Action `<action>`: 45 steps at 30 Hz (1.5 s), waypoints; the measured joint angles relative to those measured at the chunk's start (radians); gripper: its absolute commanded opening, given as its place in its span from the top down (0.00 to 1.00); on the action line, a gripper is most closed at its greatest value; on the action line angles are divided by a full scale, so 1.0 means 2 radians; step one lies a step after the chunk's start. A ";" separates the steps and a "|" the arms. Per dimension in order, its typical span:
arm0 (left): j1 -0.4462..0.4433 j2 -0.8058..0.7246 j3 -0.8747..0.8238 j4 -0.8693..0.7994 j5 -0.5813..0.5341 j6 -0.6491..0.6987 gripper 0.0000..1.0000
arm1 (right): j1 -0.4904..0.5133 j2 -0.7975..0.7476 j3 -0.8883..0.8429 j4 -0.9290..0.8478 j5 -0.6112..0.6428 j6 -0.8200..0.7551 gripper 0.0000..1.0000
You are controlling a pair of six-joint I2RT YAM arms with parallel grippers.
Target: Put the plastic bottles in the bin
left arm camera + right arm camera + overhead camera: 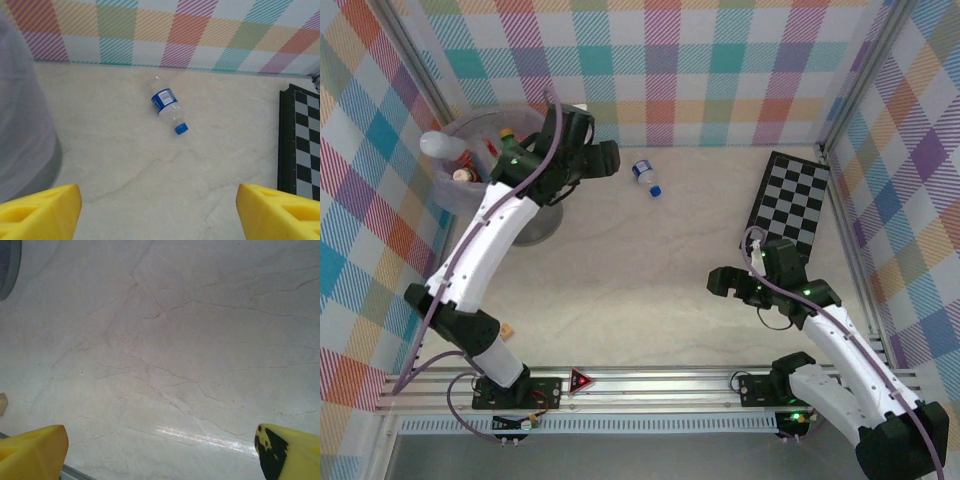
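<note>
Left arm: white shells over the long links, black housings at the joints, and a black base plate bolted on the aluminium rail. A lilac-grey cable runs along it from the rail end outward. There is a green light on the black wrist block, at the end farthest from the rail.

Right arm: same build and same cable, with green lights at the rail end and the far end.

Left gripper: fingers are yellow wedges with moulded recesses.

Right gripper: fingers are yellow, one smudged black.

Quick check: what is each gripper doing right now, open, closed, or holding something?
Left gripper: open, holding nothing.
Right gripper: open, holding nothing.
</note>
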 measured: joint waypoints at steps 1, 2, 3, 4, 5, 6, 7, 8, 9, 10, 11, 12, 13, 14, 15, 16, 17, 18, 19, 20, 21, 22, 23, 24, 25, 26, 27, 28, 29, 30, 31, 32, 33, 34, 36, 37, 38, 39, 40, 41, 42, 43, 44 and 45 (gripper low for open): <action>-0.001 0.011 0.000 0.007 0.000 -0.005 0.16 | 0.000 -0.003 0.000 0.000 0.000 0.000 0.04; -0.003 0.024 0.000 0.015 0.000 -0.009 0.16 | 0.000 -0.004 0.000 0.000 0.000 0.000 0.04; -0.005 0.035 0.000 0.020 0.000 -0.012 0.15 | 0.000 -0.005 0.000 -0.001 0.000 0.000 0.04; -0.007 0.048 0.000 0.027 0.000 -0.017 0.15 | 0.000 -0.005 0.000 -0.001 0.000 0.000 0.04; -0.010 0.063 0.000 0.034 0.000 -0.022 0.15 | 0.000 -0.006 0.000 -0.002 0.000 0.000 0.04; -0.011 0.075 0.000 0.039 0.000 -0.024 0.15 | 0.000 -0.006 0.000 -0.002 0.000 0.000 0.04; -0.014 0.091 0.001 0.045 0.000 -0.029 0.15 | 0.000 -0.007 0.000 -0.003 0.000 0.000 0.04; -0.014 0.108 0.002 0.050 0.001 -0.033 0.14 | 0.000 -0.007 0.000 -0.004 0.000 0.000 0.04; -0.014 0.123 0.007 0.050 0.001 -0.035 0.14 | 0.000 -0.008 0.000 -0.004 0.000 0.001 0.04; -0.014 0.142 0.014 0.051 0.001 -0.039 0.14 | 0.000 -0.008 0.000 -0.004 0.000 0.002 0.04; -0.014 0.161 0.021 0.053 0.001 -0.043 0.13 | 0.000 -0.008 0.000 -0.003 0.000 0.002 0.04; -0.014 0.176 0.027 0.056 0.001 -0.047 0.12 | 0.000 -0.008 0.000 -0.003 0.000 0.002 0.04; -0.014 0.193 0.032 0.061 0.000 -0.052 0.10 | 0.000 -0.008 0.000 -0.003 0.000 0.002 0.04; -0.014 0.207 0.036 0.067 0.000 -0.058 0.10 | 0.000 -0.008 0.000 -0.003 0.000 0.002 0.04; -0.014 0.218 0.037 0.072 0.000 -0.062 0.09 | 0.000 -0.007 0.000 -0.003 0.000 0.002 0.04; -0.014 0.230 0.039 0.078 0.000 -0.068 0.09 | 0.000 -0.007 0.000 -0.003 0.000 0.002 0.04; -0.014 0.242 0.041 0.085 0.000 -0.073 0.08 | 0.000 -0.007 0.000 -0.003 0.000 0.002 0.04; -0.014 0.253 0.044 0.091 -0.002 -0.077 0.08 | 0.000 -0.007 0.000 -0.003 0.000 0.002 0.04; -0.014 0.266 0.048 0.098 -0.004 -0.081 0.08 | 0.000 -0.008 0.000 -0.004 0.000 0.002 0.04; -0.014 0.277 0.053 0.105 -0.007 -0.084 0.07 | 0.000 -0.009 0.000 -0.004 0.000 0.002 0.04; -0.014 0.288 0.058 0.111 -0.010 -0.087 0.07 | 0.000 -0.011 0.000 -0.004 0.000 0.002 0.04; -0.014 0.299 0.062 0.119 -0.013 -0.089 0.07 | 0.000 -0.014 0.000 -0.005 0.000 0.002 0.04; -0.014 0.311 0.068 0.127 -0.017 -0.091 0.07 | 0.000 -0.018 -0.001 -0.006 0.001 0.002 0.04; -0.014 0.319 0.072 0.133 -0.019 -0.092 0.06 | 0.000 -0.022 -0.001 -0.007 0.002 0.002 0.04; -0.014 0.330 0.077 0.139 -0.021 -0.096 0.06 | 0.000 -0.026 -0.002 -0.008 0.002 0.002 0.04; -0.014 0.340 0.084 0.144 -0.021 -0.099 0.06 | 0.000 -0.029 -0.004 -0.009 0.002 0.002 0.04; -0.013 0.349 0.093 0.147 -0.022 -0.101 0.06 | 0.000 -0.031 -0.005 -0.010 0.002 0.002 0.04; -0.013 0.360 0.103 0.151 -0.023 -0.104 0.06 | 0.000 -0.033 -0.007 -0.012 0.002 0.003 0.04; -0.013 0.371 0.113 0.155 -0.022 -0.108 0.06 | 0.000 -0.033 -0.008 -0.014 0.002 0.004 0.04; -0.013 0.380 0.122 0.158 -0.022 -0.110 0.05 | 0.000 -0.034 -0.010 -0.015 0.002 0.004 0.04; -0.012 0.391 0.133 0.160 -0.022 -0.113 0.05 | 0.000 -0.034 -0.011 -0.015 0.002 0.005 0.04; -0.012 0.401 0.142 0.163 -0.023 -0.114 0.05 | 0.000 -0.034 -0.013 -0.015 0.002 0.006 0.04; -0.011 0.409 0.148 0.167 -0.023 -0.116 0.05 | 0.000 -0.035 -0.013 -0.017 0.002 0.007 0.04; -0.010 0.417 0.153 0.171 -0.025 -0.118 0.05 | 0.000 -0.036 -0.014 -0.018 0.002 0.008 0.04; -0.008 0.430 0.160 0.179 -0.028 -0.126 0.05 | 0.000 -0.039 -0.014 -0.020 0.002 0.009 0.04; -0.006 0.437 0.163 0.184 -0.029 -0.130 0.06 | 0.000 -0.042 -0.014 -0.021 0.002 0.009 0.04; -0.004 0.444 0.167 0.189 -0.030 -0.137 0.06 | 0.000 -0.044 -0.014 -0.023 0.002 0.009 0.04; -0.001 0.451 0.171 0.193 -0.030 -0.142 0.06 | 0.000 -0.047 -0.014 -0.025 0.002 0.009 0.04; 0.002 0.460 0.177 0.196 -0.029 -0.150 0.06 | 0.000 -0.050 -0.014 -0.028 0.002 0.010 0.04; 0.006 0.468 0.184 0.198 -0.028 -0.156 0.07 | 0.000 -0.054 -0.014 -0.030 0.003 0.010 0.04; 0.010 0.475 0.191 0.199 -0.025 -0.162 0.07 | 0.000 -0.057 -0.014 -0.031 0.004 0.010 0.04; 0.014 0.485 0.201 0.202 -0.021 -0.168 0.08 | 0.000 -0.060 -0.014 -0.033 0.004 0.011 0.04; 0.018 0.494 0.210 0.206 -0.016 -0.172 0.09 | 0.000 -0.063 -0.014 -0.035 0.005 0.011 0.04; 0.020 0.501 0.218 0.208 -0.013 -0.176 0.09 | 0.000 -0.064 -0.014 -0.037 0.005 0.011 0.04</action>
